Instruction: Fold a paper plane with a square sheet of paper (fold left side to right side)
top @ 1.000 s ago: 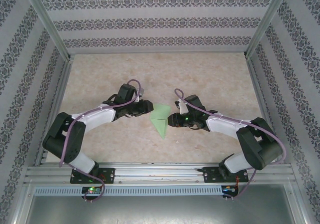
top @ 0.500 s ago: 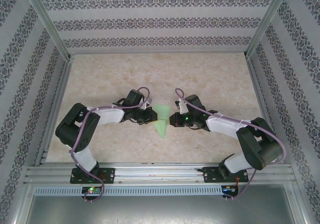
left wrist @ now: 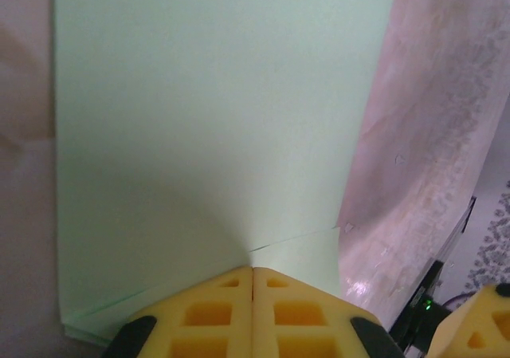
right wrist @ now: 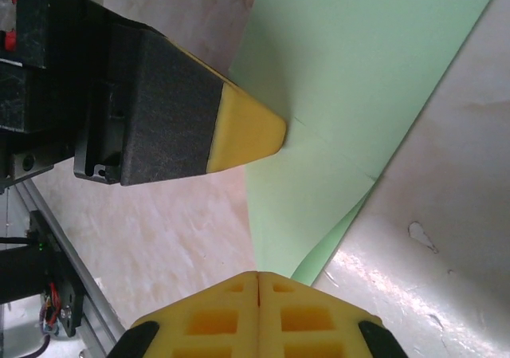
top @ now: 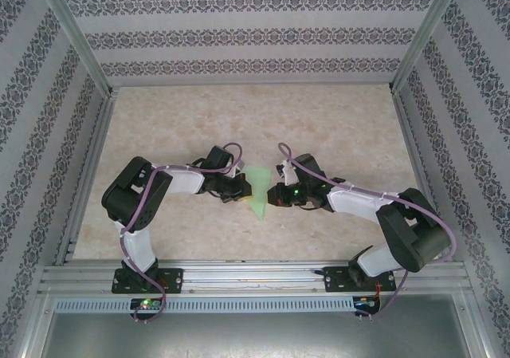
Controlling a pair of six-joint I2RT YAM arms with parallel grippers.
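Left gripper (left wrist: pixel 253 271) jaws pressed together, tips resting on the folded light-green paper sheet (left wrist: pixel 207 119); right gripper (right wrist: pixel 258 275) likewise closed, tips just beside the sheet's edge, the sheet lying mid-frame on the beige marbled tabletop (top: pixel 319 119) between both.

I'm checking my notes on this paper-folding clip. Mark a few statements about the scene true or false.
The paper is light green. True.
It lies as a flat, unfolded square. False: it is folded into a pointed shape.
The left hand and the right hand are both shut. True.
The left hand sits by the back wall. False: its tip is at the paper.
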